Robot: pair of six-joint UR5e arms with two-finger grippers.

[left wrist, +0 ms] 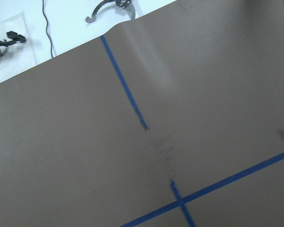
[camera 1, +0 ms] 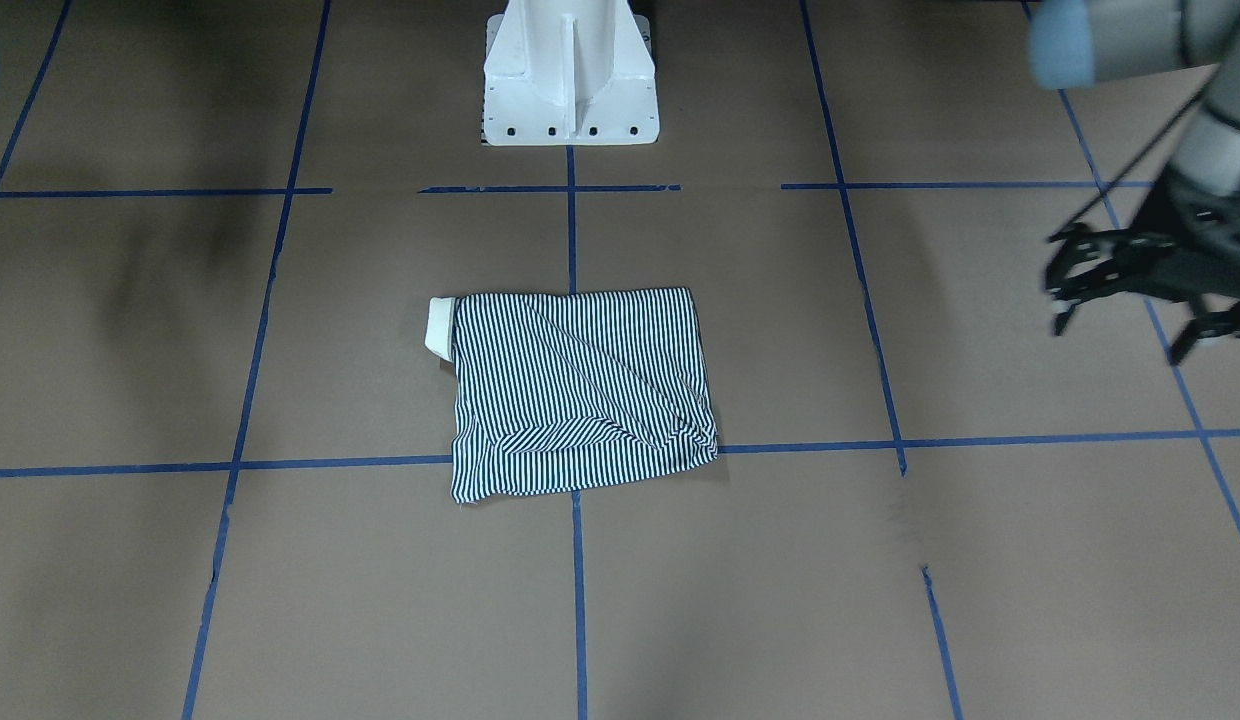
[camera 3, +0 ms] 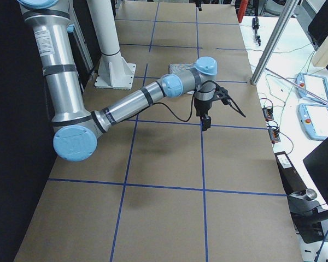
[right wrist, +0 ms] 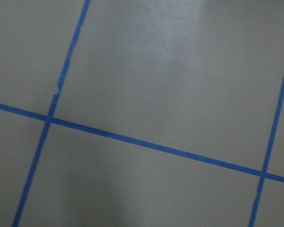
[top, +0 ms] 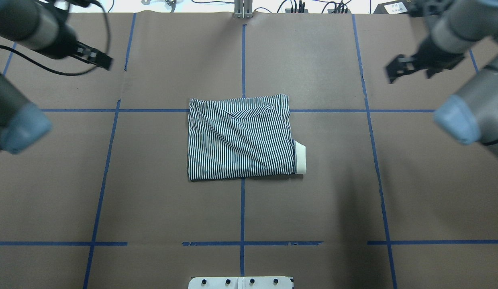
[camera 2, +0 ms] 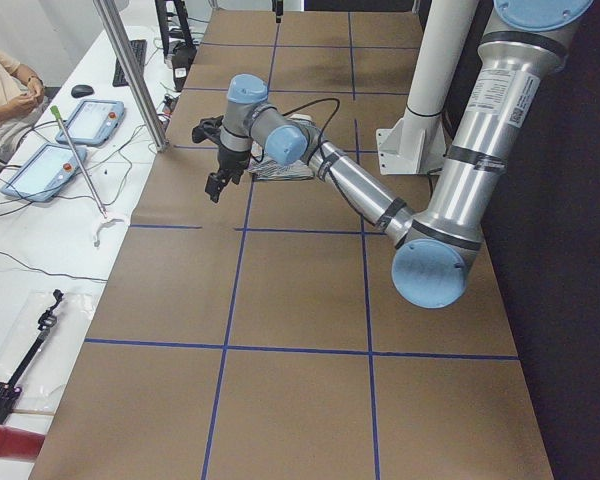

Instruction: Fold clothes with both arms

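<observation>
The striped polo shirt (camera 1: 580, 390) lies folded into a flat rectangle at the middle of the table, its cream collar (camera 1: 440, 325) sticking out on one side. It also shows in the overhead view (top: 241, 138), with the collar (top: 300, 157) toward my right. My left gripper (camera 1: 1120, 335) is open and empty, raised off to the side far from the shirt, and appears at the overhead view's top left (top: 98, 59). My right gripper (top: 409, 72) is open and empty at the top right, also well away from the shirt. Both wrist views show brown table and blue tape, the left one also part of the white side bench with metal tools.
The white pedestal base (camera 1: 568, 80) stands at the robot's side of the table. Blue tape lines (top: 242, 208) grid the brown surface. A side bench holds tablets (camera 2: 45, 170) and cables, with a metal post (camera 2: 130, 70) and a seated person (camera 2: 0, 90).
</observation>
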